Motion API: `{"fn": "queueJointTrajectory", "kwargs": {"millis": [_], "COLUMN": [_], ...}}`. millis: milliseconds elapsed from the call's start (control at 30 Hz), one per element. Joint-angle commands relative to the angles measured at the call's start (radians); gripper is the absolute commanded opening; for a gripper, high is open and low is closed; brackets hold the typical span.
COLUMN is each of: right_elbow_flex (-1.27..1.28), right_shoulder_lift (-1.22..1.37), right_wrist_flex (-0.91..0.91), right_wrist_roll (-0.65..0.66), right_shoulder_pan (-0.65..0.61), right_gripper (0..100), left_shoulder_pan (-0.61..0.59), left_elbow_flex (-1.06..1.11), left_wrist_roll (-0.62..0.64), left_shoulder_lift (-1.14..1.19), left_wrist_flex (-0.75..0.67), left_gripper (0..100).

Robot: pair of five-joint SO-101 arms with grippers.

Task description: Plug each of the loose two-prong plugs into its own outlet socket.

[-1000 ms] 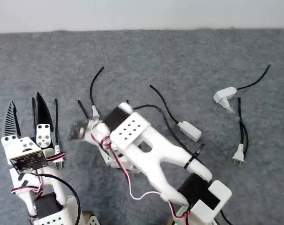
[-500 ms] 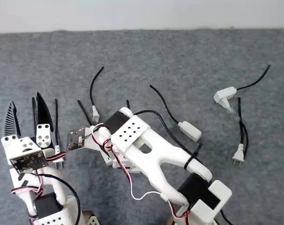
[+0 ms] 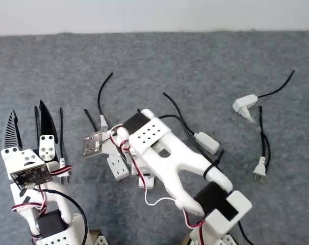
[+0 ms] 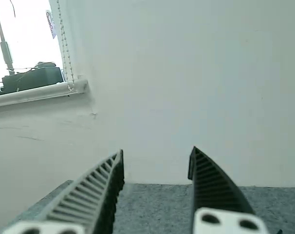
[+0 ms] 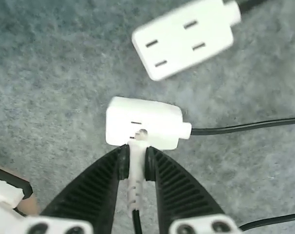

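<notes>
Grey felt-like table cover, plain white wall behind. The white right arm stretches across the middle of the table. Its black-fingered right gripper is pinched on a small white two-prong plug with a black cord. The plug's front touches the face of a white rectangular outlet socket lying flat on the cover. The prongs are hidden, so cannot tell if it is seated. A larger white multi-slot socket block lies just past it, apart. The white left arm sits at the near left corner. The left gripper has its black fingers spread, holds nothing and points at the wall. Right of the right arm lies a white oblong cord-end block. Farther right are a white boxy connector on a black cord and a loose white flat plug, well apart from any socket. A tiny white plug on a curved black cord lies just beside the right arm's wrist.
</notes>
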Motion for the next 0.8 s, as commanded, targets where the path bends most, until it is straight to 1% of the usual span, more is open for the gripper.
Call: {"fn": "queueJointTrajectory", "kwargs": {"millis": [0,167,267,400,567,667,767], "right_elbow_flex": [-0.014,-0.02,-0.02,-0.041,-0.061,-0.061,-0.058], "right_shoulder_lift": [0.002,-0.001,-0.002,-0.002,-0.027,-0.041,-0.031], "right_wrist_flex": [-0.008,-0.01,-0.007,-0.005,0.016,0.016,0.016], "right_wrist_roll": [0.02,0.014,0.011,-0.029,-0.032,-0.06,-0.06], "right_shoulder_pan": [0.008,0.002,-0.013,-0.041,-0.071,-0.073,-0.073], "right_gripper": [0.9,0.9,0.9,0.9,0.9,0.9,0.9], "left_shoulder_pan": [0.005,0.005,0.006,0.006,0.006,0.006,0.006], "left_elbow_flex": [-0.018,-0.018,-0.018,-0.018,-0.016,-0.016,-0.016], "left_wrist_roll": [0.015,0.015,0.015,0.015,0.015,0.015,0.015], "left_shoulder_lift": [-0.015,-0.015,-0.015,-0.015,-0.015,-0.015,-0.015], "left_wrist_flex": [0.002,0.002,0.002,0.002,0.002,0.002,0.002], "left_gripper": [22,22,22,22,22,22,22]}}
